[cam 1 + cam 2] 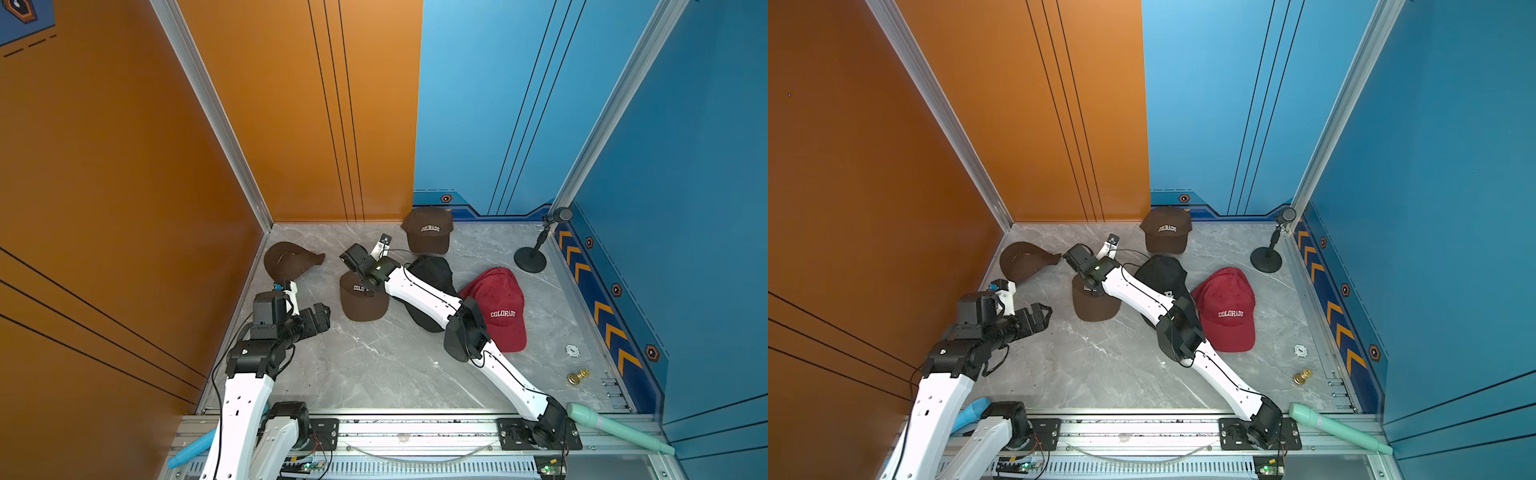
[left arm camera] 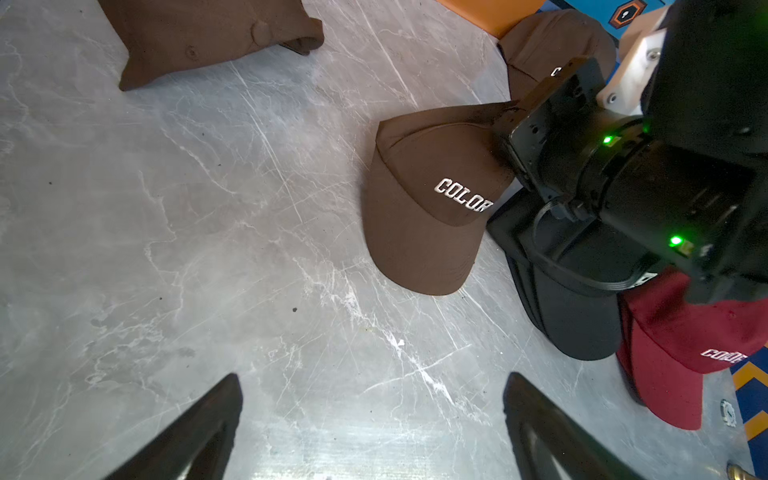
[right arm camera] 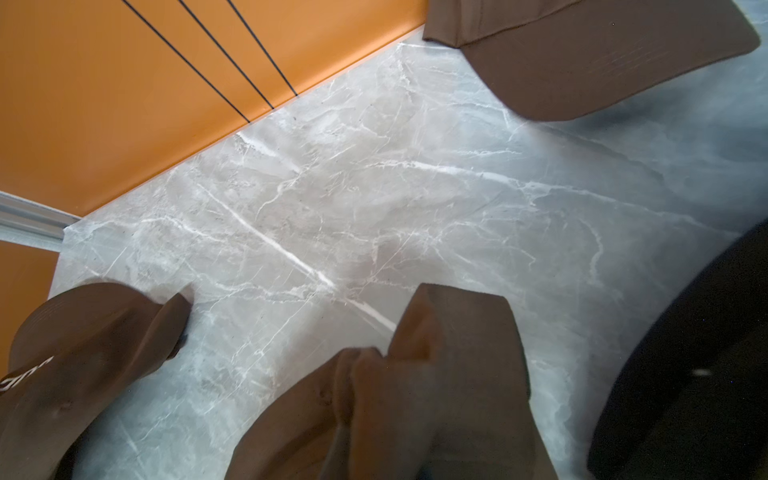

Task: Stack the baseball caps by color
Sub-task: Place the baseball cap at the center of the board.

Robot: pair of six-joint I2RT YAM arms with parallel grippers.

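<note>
Three dark brown caps show in both top views: one by the left wall [image 1: 291,261], one at the back [image 1: 428,232], and a middle one [image 1: 365,309] lettered in white. My right gripper [image 1: 366,283] is shut on the middle brown cap's crown. In the right wrist view its bunched brown fabric [image 3: 436,395] hides the jaws. A black cap [image 1: 434,270] lies under the right forearm, and a red cap [image 1: 500,307] lies to its right. My left gripper [image 2: 374,399] hovers open over bare table, nearer than the middle cap [image 2: 419,216], with nothing between its fingers.
A black round-based microphone stand [image 1: 530,258] occupies the back right corner. A small brass piece [image 1: 577,376] and a white disc [image 1: 572,350] lie near the right edge. A green tube [image 1: 615,428] rests on the front rail. Orange and blue walls enclose the table.
</note>
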